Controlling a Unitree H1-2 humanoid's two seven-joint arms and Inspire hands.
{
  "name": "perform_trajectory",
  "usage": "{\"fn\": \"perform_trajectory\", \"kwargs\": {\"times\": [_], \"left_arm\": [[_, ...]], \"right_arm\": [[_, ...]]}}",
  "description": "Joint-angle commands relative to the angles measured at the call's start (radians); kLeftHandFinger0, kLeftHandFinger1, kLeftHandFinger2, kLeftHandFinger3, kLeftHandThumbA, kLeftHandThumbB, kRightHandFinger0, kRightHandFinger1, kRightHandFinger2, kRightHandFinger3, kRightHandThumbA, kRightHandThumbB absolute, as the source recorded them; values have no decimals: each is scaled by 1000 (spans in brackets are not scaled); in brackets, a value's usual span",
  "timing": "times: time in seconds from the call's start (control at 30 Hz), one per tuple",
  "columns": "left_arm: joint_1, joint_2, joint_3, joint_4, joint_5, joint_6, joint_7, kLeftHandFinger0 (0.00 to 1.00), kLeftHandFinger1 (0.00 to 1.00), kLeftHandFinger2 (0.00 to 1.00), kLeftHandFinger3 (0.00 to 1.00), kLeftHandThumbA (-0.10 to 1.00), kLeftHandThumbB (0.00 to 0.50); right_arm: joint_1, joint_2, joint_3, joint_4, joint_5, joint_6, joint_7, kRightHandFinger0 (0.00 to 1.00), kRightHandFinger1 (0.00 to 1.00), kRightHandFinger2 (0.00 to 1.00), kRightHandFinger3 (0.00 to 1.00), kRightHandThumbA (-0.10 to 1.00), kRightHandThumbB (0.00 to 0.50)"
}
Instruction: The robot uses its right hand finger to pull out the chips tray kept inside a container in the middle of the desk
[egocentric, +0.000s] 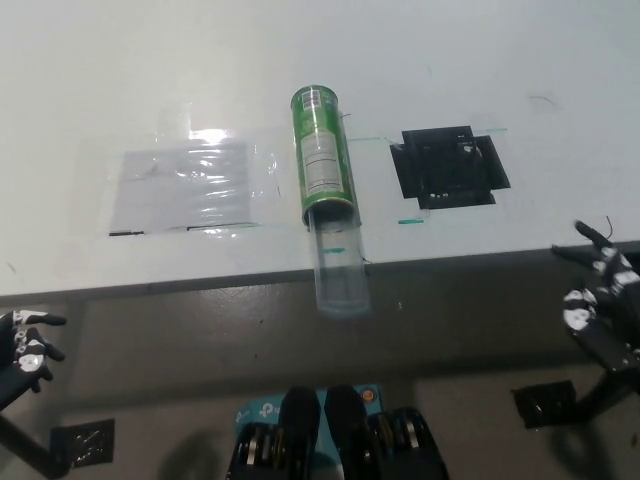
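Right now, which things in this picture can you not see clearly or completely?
- Tray contents: the clear tray sticking out of the green container, head view, too transparent to tell.
- Container label: print too small.
- Right hand: arm cut by right edge.
- Left hand: cut by left edge.

Clear plastic sheet (185, 187), black square patch (452, 166), white desk (520, 60)

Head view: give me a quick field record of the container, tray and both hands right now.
container: green can lying on its side mid-desk, open end toward the robot
tray: clear tray partly out, overhanging the desk edge
right hand: at far right, off the desk, touching nothing
left hand: resting at lower left, holding nothing
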Motion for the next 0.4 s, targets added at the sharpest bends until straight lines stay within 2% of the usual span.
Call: {"fn": "perform_trajectory", "kwargs": {"times": [0.0, 0.07, 0.13, 0.2, 0.37], "left_arm": [[-3, 10, 9, -7, 2, -39, 7, 277, 310, 386, 573, 114, 0], [-4, 7, 7, -6, 5, -40, 9, 278, 311, 383, 570, 117, 0], [-2, 6, 7, 3, 7, -57, 9, 273, 305, 379, 565, 100, 0], [-2, 5, 10, -3, 6, -43, 12, 284, 313, 386, 571, 108, 0], [-3, 2, 14, -4, 0, -34, 12, 273, 302, 382, 579, 130, 0]], "right_arm": [[-18, 38, -66, 76, 82, -115, -103, 21, 124, 674, 905, -100, 216], [-21, 50, -85, 100, 95, -119, -112, 32, 137, 668, 894, -100, 219], [-32, 66, -101, 134, 84, -98, -145, 53, 176, 675, 907, -100, 177], [-43, 75, -113, 157, 91, -99, -161, 0, 124, 659, 889, -100, 197], [-48, 77, -115, 167, 86, -91, -180, 0, 91, 624, 856, -100, 201]]}}
